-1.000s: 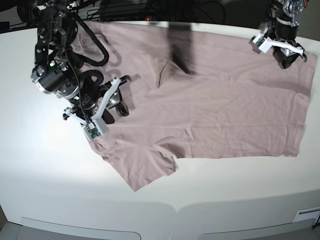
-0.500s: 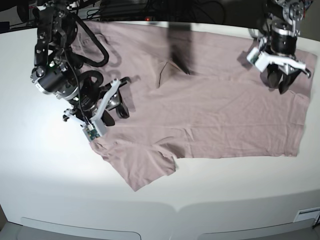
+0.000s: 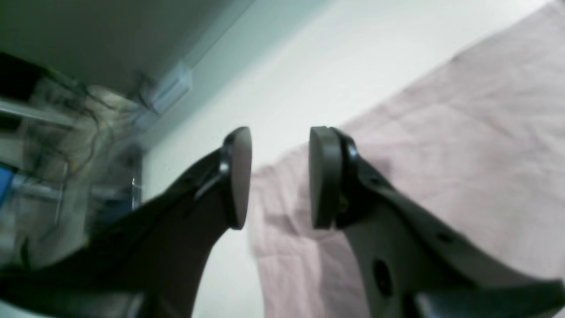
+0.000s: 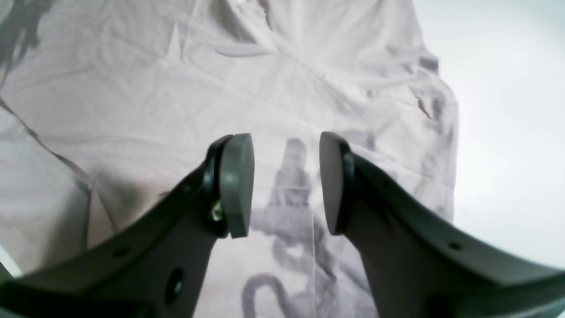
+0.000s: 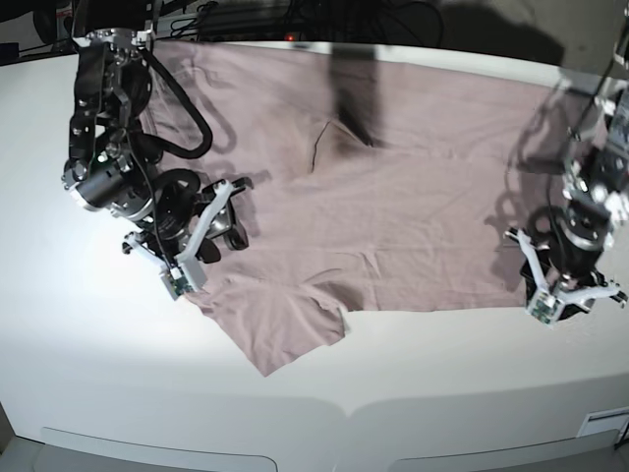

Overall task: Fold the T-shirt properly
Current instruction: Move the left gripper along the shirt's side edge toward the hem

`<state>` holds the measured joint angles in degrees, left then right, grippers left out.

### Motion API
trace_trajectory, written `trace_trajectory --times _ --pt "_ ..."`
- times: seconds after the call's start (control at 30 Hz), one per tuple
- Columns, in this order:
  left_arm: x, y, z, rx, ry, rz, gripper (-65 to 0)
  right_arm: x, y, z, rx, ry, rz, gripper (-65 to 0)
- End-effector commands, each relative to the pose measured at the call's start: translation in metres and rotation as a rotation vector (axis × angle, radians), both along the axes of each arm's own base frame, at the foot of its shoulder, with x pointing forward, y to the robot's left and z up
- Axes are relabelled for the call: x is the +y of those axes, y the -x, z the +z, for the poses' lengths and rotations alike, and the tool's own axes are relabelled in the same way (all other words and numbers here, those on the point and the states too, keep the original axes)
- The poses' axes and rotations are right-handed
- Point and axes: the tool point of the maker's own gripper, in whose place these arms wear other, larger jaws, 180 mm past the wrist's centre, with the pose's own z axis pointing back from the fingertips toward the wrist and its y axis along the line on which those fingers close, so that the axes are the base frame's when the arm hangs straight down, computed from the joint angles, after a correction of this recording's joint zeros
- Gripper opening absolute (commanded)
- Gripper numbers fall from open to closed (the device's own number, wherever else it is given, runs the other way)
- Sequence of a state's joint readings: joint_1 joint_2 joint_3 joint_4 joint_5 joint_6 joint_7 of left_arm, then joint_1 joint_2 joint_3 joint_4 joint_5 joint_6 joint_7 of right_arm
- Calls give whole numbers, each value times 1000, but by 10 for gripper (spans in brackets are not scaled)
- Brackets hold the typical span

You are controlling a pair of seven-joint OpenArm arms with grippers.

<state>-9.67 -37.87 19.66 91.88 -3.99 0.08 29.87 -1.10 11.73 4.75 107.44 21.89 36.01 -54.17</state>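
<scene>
The dusty pink T-shirt lies spread flat across the white table, one sleeve pointing toward the front edge. My right gripper hovers over the shirt's left part near that sleeve. In the right wrist view that gripper is open, with only cloth beneath it. My left gripper sits at the shirt's near right corner. In its wrist view the left gripper stands open and empty, straddling the edge of the shirt.
The white table stretches wide to the front and left of the shirt. Black cables and equipment run along the far edge. A small label sits on the table's front right face.
My left arm has swung from the shirt's far right corner down to its near right corner. The right arm has shifted only slightly. Both grippers stay open.
</scene>
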Motion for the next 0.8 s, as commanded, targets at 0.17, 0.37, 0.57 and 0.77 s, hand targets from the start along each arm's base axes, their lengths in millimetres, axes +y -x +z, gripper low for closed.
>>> trace_trajectory --times 0.17,0.37,0.57,0.77 --pt "46 -65 24 16 159 38 -435 -9 -10 17 -59 -18 -28 -395" --pt "102 -87 5 94 253 134 -435 -15 -9 15 -39 -9 -44 -395" --pt "119 -69 -64 180 397 227 -435 -11 -7 17 -35 -39 -33 -395" --pt "88 -64 -98 223 367 180 -435 1 -4 22 -28 -116 -4 -395"
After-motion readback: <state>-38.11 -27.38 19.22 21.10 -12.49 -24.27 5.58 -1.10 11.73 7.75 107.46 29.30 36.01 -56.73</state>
